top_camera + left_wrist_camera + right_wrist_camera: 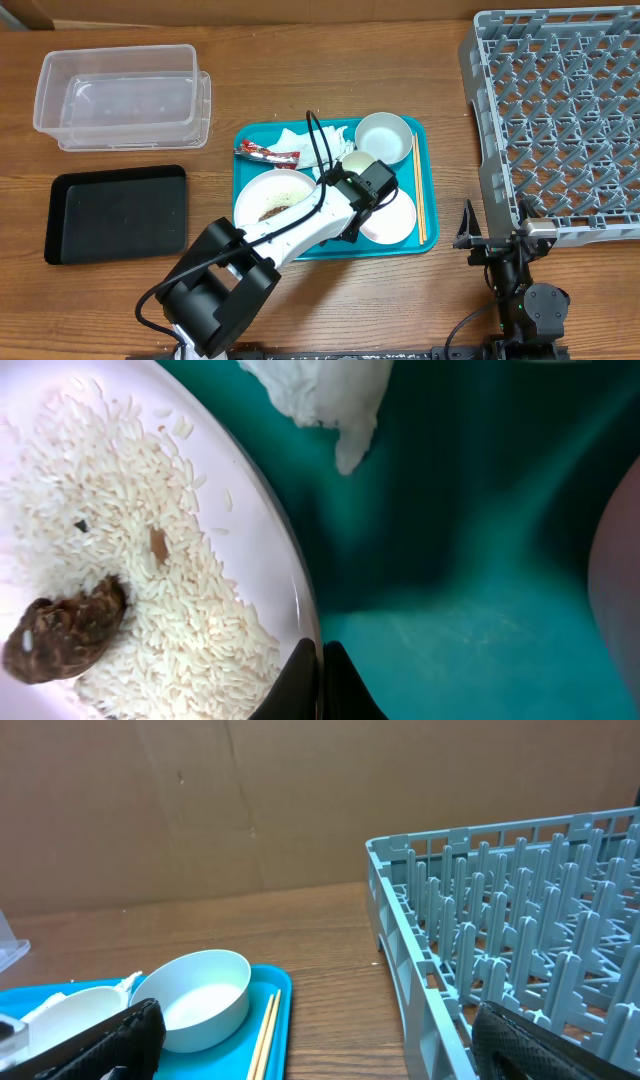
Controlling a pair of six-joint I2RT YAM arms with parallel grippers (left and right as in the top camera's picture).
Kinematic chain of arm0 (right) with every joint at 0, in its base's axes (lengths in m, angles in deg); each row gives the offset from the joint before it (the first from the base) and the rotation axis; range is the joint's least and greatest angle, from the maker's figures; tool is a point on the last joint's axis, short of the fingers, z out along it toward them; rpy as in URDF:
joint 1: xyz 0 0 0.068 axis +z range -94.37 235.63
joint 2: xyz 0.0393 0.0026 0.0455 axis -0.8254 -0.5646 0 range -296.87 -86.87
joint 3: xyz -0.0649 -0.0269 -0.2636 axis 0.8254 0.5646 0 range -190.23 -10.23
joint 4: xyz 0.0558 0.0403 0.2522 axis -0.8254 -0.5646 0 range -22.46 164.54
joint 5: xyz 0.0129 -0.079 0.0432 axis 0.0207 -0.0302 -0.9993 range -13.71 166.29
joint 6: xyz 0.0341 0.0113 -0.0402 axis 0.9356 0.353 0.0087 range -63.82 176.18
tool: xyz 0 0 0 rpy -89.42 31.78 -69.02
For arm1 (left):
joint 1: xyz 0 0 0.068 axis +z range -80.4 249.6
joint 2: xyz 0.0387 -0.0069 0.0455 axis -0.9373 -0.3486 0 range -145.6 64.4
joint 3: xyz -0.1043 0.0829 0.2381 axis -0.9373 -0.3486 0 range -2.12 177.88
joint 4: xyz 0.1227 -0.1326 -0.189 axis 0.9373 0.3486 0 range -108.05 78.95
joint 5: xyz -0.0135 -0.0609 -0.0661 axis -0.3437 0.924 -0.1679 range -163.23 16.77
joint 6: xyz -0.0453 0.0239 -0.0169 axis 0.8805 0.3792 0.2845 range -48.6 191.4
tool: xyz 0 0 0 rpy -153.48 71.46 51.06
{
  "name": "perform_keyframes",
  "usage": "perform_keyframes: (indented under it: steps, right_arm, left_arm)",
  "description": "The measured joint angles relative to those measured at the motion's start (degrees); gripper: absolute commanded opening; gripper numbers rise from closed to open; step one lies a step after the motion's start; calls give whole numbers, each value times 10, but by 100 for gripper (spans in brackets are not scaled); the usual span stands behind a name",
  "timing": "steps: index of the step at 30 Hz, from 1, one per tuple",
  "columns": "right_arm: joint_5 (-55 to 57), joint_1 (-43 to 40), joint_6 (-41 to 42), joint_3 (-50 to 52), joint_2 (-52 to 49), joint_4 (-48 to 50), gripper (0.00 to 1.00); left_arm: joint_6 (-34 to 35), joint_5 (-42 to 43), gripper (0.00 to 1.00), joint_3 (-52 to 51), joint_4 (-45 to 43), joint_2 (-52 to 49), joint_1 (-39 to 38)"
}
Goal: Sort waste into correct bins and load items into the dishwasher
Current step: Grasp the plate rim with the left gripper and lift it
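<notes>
My left gripper point(321, 660) is shut on the right rim of a pale pink plate point(255, 510), one finger over the plate and one over the teal tray point(450, 560). On the plate lie white rice point(120, 540) and a brown scrap point(65, 630). From overhead the left gripper point(335, 195) sits low over the tray between that plate point(275, 197) and another plate point(395, 220). A crumpled napkin point(305, 140), a red wrapper point(265, 153), a bowl point(383, 135), a small cup point(358, 162) and chopsticks point(418, 190) share the tray. My right gripper point(495, 235) is open and holds nothing beside the grey dish rack point(560, 110).
The clear tub point(120, 95) stands at the back left, with the black tray point(118, 212) in front of it. The rack's near wall point(420, 970) rises just right of the right gripper point(320, 1050), with the bowl point(200, 995) and chopsticks point(262, 1040) to its left.
</notes>
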Motion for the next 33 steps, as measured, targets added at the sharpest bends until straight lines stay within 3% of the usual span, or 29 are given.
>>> perform_keyframes:
  steps: [16, 33]
  right_arm:
    - [0, 0, 0, 0, 0, 0, 100]
    - [0, 0, 0, 0, 0, 0, 100]
  left_arm:
    - [0, -14, 4, 78, 76, 0, 0]
    - [33, -35, 4, 213, 232, -2, 31]
